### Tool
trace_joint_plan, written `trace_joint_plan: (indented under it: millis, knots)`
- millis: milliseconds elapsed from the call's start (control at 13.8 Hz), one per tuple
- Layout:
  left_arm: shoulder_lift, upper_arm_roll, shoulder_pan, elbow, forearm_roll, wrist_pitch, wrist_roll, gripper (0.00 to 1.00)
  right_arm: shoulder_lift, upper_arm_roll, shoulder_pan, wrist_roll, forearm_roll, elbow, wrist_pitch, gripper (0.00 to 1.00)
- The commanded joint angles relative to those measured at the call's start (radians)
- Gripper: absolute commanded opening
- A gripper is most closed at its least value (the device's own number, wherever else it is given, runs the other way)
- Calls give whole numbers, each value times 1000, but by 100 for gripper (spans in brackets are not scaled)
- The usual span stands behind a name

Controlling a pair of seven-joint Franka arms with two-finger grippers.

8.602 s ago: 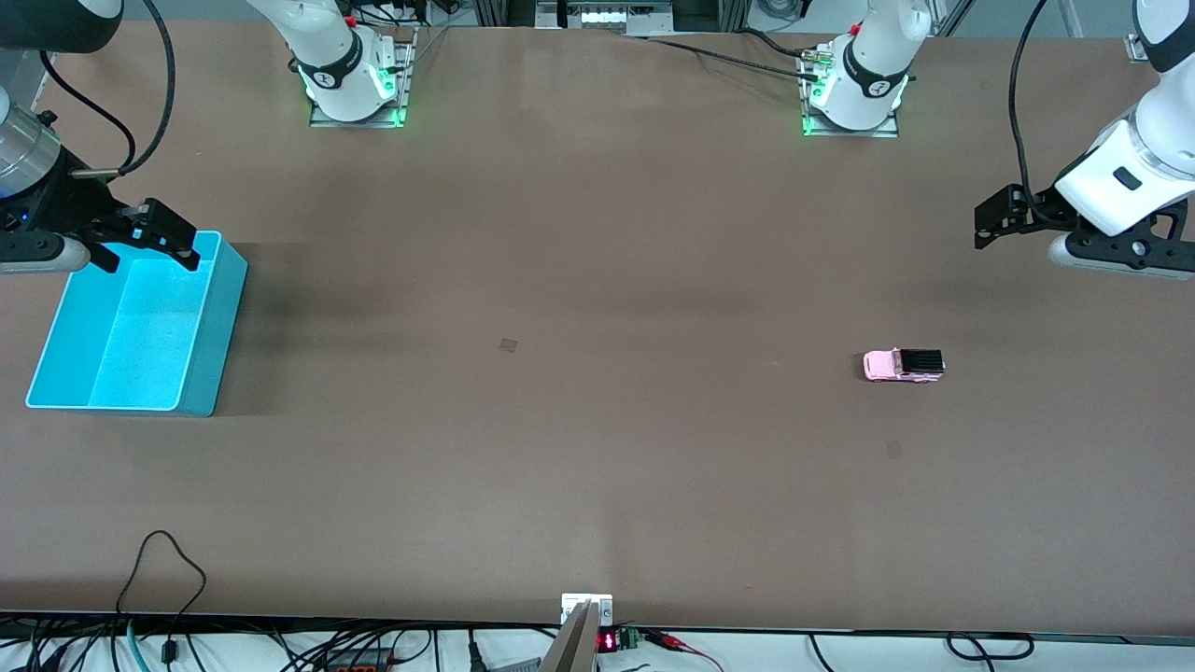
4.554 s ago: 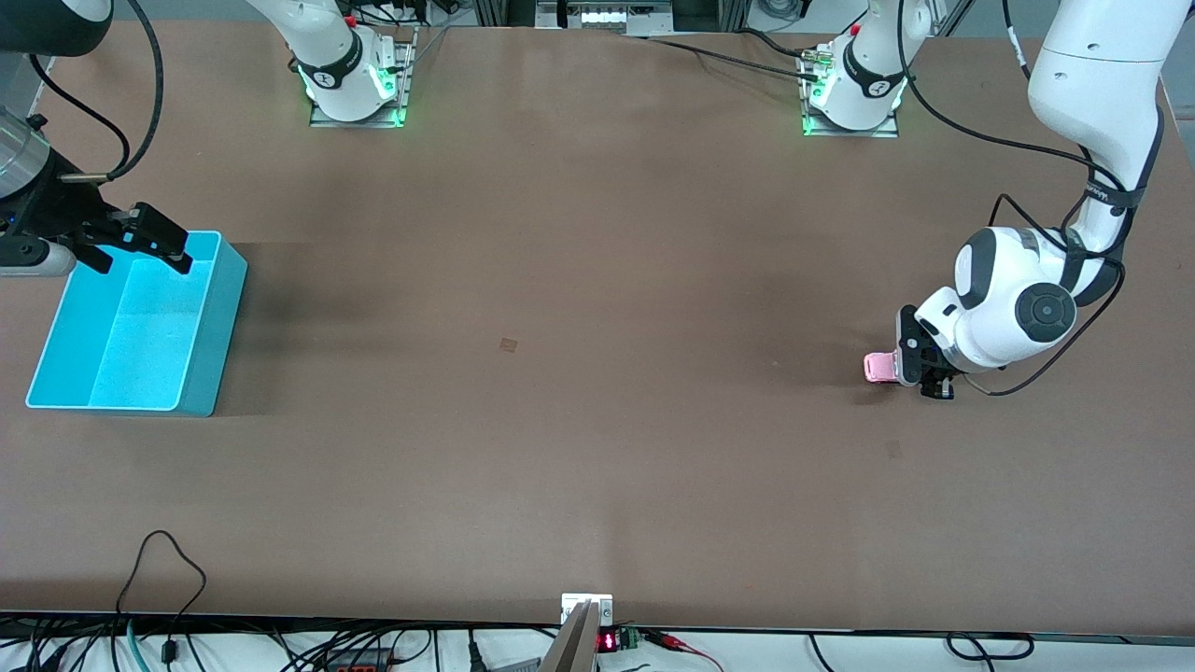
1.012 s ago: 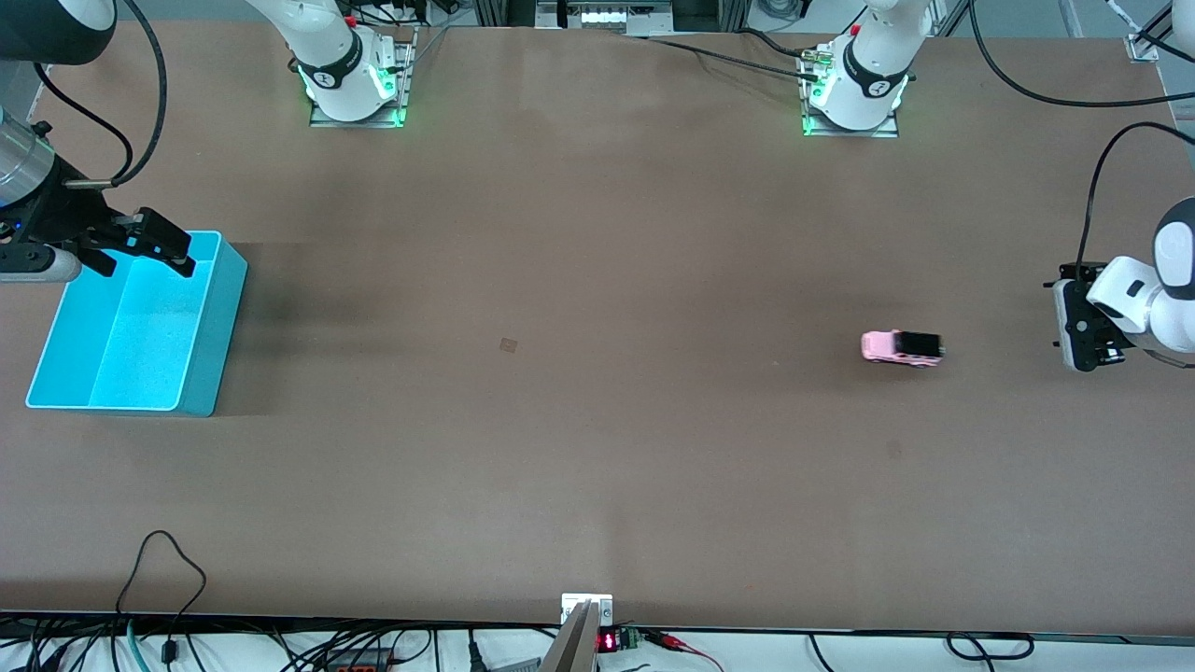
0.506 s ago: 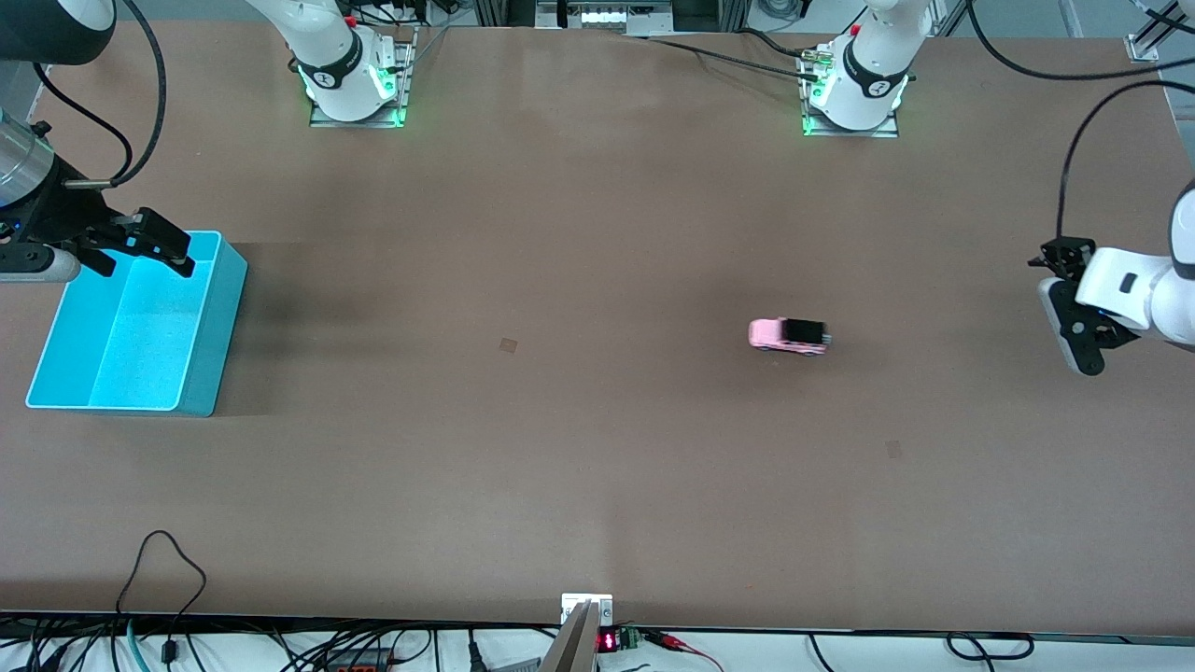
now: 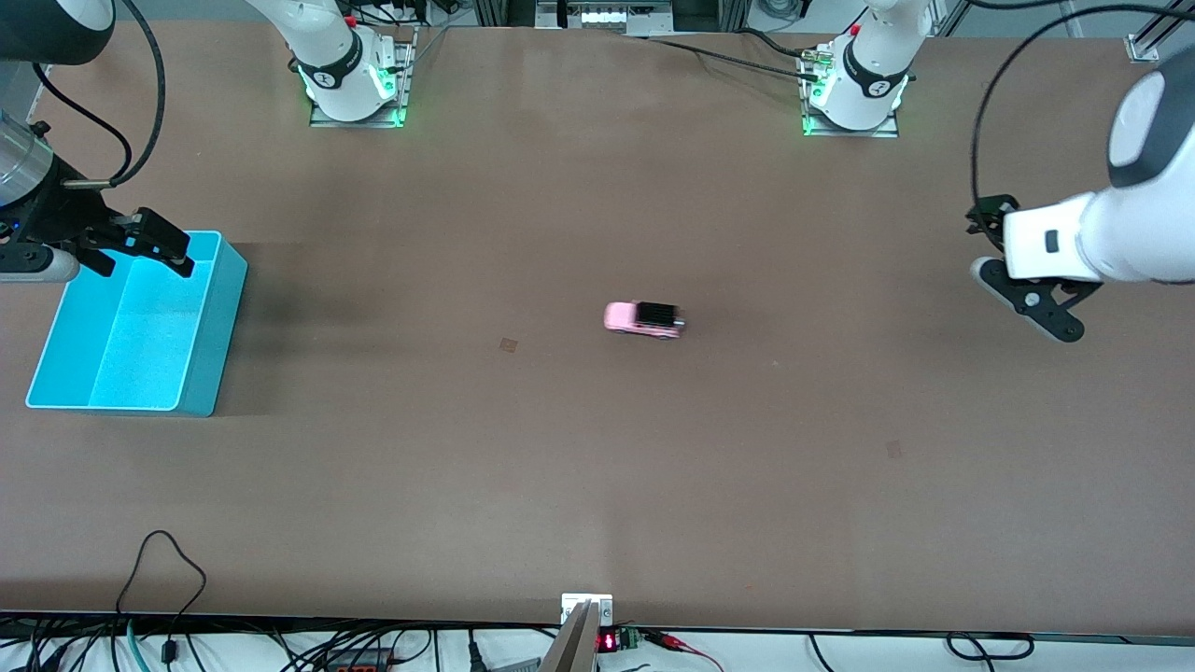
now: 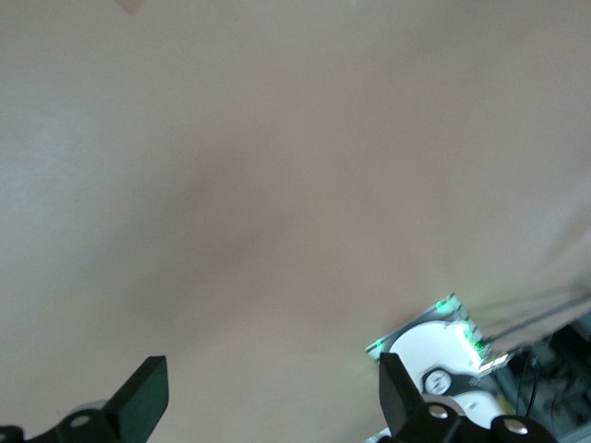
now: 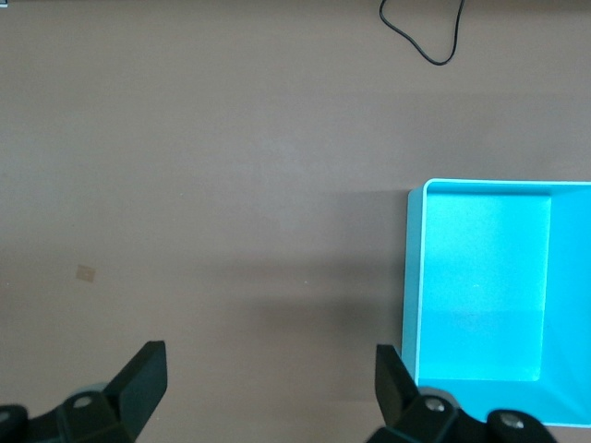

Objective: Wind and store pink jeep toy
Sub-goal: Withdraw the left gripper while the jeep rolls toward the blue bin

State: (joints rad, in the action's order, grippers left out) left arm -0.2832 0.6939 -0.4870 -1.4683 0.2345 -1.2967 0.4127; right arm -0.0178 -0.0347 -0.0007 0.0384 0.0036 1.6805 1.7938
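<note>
Pink jeep toy point(image 5: 644, 319) lies mid-desk, long axis toward cyan bin point(image 5: 56, 350); right pincer point(image 5: 140, 247), released above it, nearer than released left pincer point(image 5: 1004, 252).

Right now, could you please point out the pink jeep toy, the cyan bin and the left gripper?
pink jeep toy point(image 5: 624, 317), front view, pink hood.
cyan bin point(image 5: 217, 322), front view, outer side wall.
left gripper point(image 6: 268, 397), left wrist view, midway between its open fingertips.

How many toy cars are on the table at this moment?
1. The pink jeep toy sits near the middle of the table, apart from the cyan bin at the right arm's end. Nothing shows inside the bin; neither open gripper holds anything.
</note>
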Motion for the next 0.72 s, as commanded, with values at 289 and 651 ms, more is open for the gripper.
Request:
trace_joint_plan:
  millis: [289,651]
  knots:
    - [157,-368,275,-90,-173,-215,-247,100,-8,-7,-10,11,9,-22,-8,100]
    - [202,-589,453,-158,-188,-394,-357,100,-8,-7,-10,9,9,-22,-8,100]
